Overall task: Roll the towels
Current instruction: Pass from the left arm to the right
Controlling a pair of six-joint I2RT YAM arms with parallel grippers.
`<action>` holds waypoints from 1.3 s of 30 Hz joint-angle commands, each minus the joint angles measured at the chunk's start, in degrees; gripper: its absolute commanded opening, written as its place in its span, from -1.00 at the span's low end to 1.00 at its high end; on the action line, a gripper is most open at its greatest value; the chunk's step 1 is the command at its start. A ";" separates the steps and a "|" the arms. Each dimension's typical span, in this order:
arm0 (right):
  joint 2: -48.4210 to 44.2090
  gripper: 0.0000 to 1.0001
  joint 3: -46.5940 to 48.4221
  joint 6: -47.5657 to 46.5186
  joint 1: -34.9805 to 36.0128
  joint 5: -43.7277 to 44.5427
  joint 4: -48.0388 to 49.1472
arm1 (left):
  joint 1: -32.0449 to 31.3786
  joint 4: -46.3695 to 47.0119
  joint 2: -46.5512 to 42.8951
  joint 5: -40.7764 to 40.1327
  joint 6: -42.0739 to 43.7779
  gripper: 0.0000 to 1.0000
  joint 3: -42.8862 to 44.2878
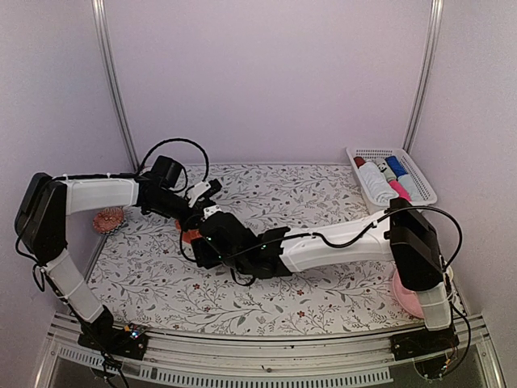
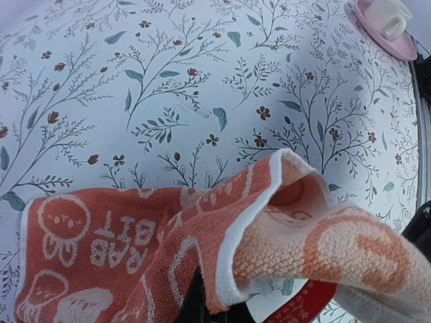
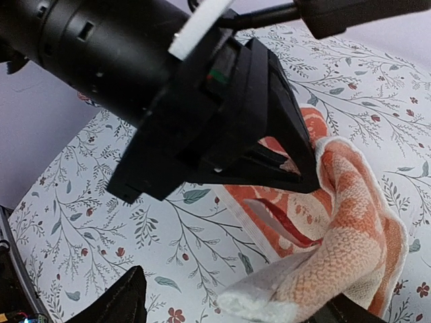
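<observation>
Orange-red towel (image 2: 101,249) with white cartoon faces, "RABBIT" lettering and a white hem. I see one part lying flat on the floral table cover (image 2: 202,67), the other end held up by my left gripper and hanging in a loose fold.

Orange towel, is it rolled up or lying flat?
Partly flat: one end of the orange towel is held up in a loose fold, the rest lies flat on the table.
</observation>
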 commanded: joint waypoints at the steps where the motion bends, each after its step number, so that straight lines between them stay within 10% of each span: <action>1: 1.68 0.47 1.42 0.60 -1.56 3.46 -1.97 | -1.00 1.65 0.39 0.62 -0.21 -1.00 0.74; 17: -16.03 0.42 -27.28 10.58 -7.18 -7.14 17.85 | -1.04 1.93 0.08 -0.20 0.61 -1.00 -0.36; 30: -11.54 0.43 -21.49 6.11 -7.64 -13.80 18.91 | -1.11 1.99 0.81 0.14 0.64 -1.00 0.07; 36: -8.06 0.09 -16.64 1.76 -7.67 -11.91 14.02 | -1.26 0.87 1.34 0.73 1.25 -1.00 0.69; 39: -7.21 -0.48 -15.24 0.40 -7.60 -10.60 12.26 | -1.17 0.26 1.17 1.11 1.86 -1.00 0.77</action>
